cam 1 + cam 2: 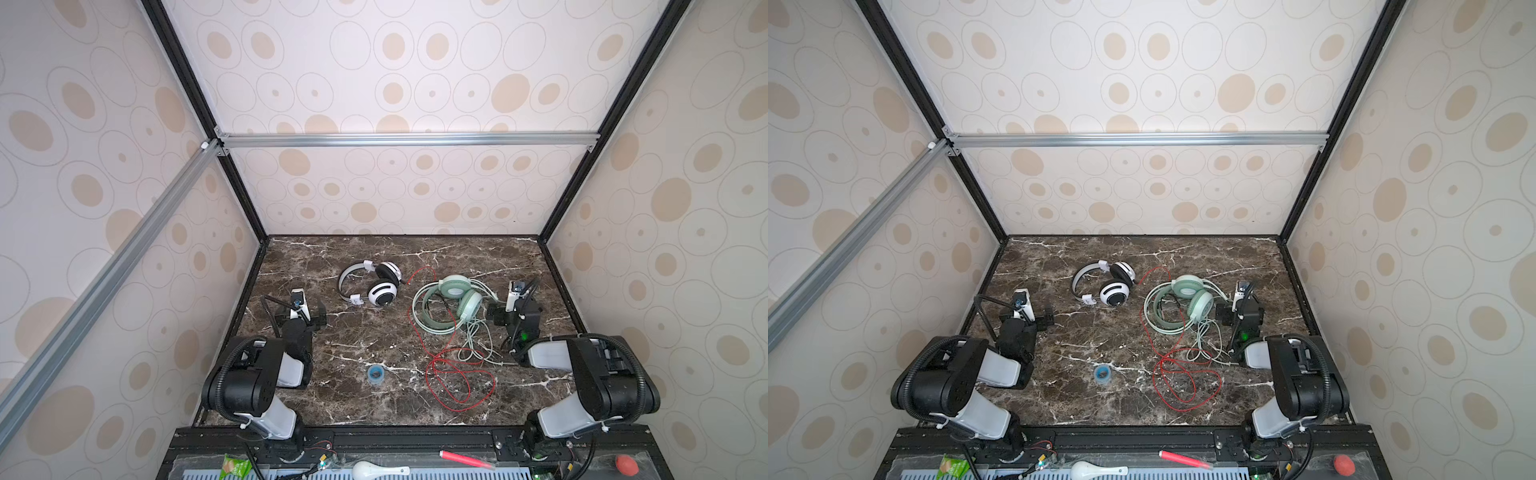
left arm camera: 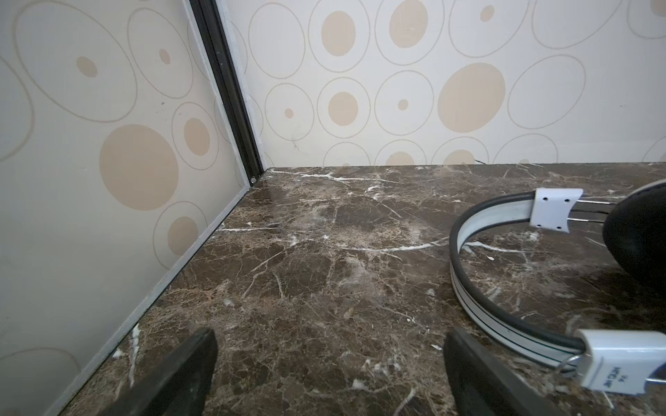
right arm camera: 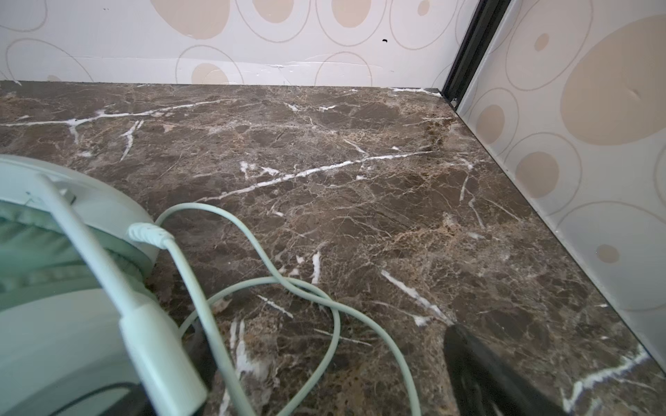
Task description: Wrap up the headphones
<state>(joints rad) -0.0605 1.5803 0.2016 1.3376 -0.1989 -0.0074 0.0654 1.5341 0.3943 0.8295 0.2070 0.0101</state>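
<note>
The white-and-black headphones (image 1: 376, 286) (image 1: 1111, 286) lie on the marble table at the back centre; their headband (image 2: 468, 288) curves just beside my left gripper's fingers. Their thin red cord (image 1: 457, 374) (image 1: 1183, 382) trails forward in loose loops. To the right, the mint-green headphones (image 1: 455, 297) (image 1: 1190, 296) (image 3: 54, 252) lie with their pale cord (image 1: 478, 340) (image 3: 252, 245) tangled in front. My left gripper (image 1: 301, 309) (image 1: 1027, 311) (image 2: 329, 335) is open over bare table. Right beside the mint earcup, my right gripper (image 1: 515, 307) (image 1: 1239, 309) (image 3: 324, 335) is open, with cord loops lying between its fingers.
A small blue tape roll (image 1: 375, 372) (image 1: 1101, 372) sits near the front centre. Patterned walls enclose the table on the left, back and right. On the front rail lie a red marker (image 1: 465, 459), a white spoon (image 1: 374, 469) and a red ball (image 1: 626, 464).
</note>
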